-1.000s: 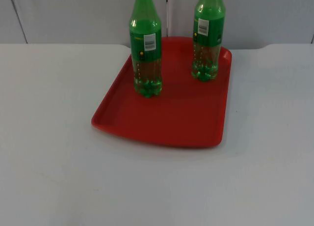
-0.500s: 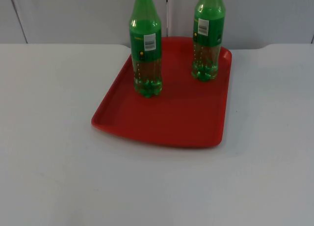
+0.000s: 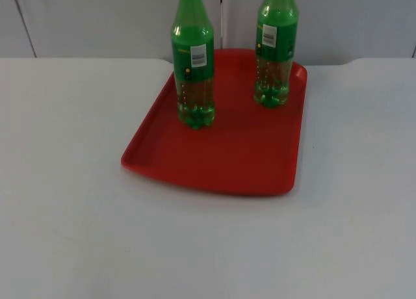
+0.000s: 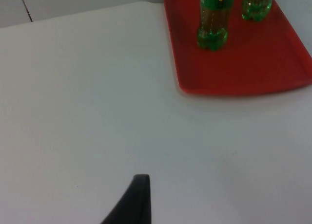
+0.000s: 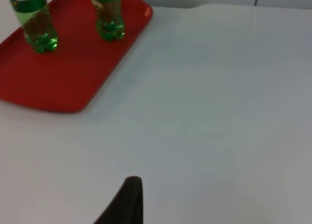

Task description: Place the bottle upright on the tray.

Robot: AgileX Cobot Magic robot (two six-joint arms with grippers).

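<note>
We judge the task done: both green bottles stand upright on the red tray, well ahead of the left gripper and right gripper, which wait apart over the white table, both jaws open, nothing visibly held.

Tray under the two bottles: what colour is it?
Plain red tray, seen best in the top view.
</note>
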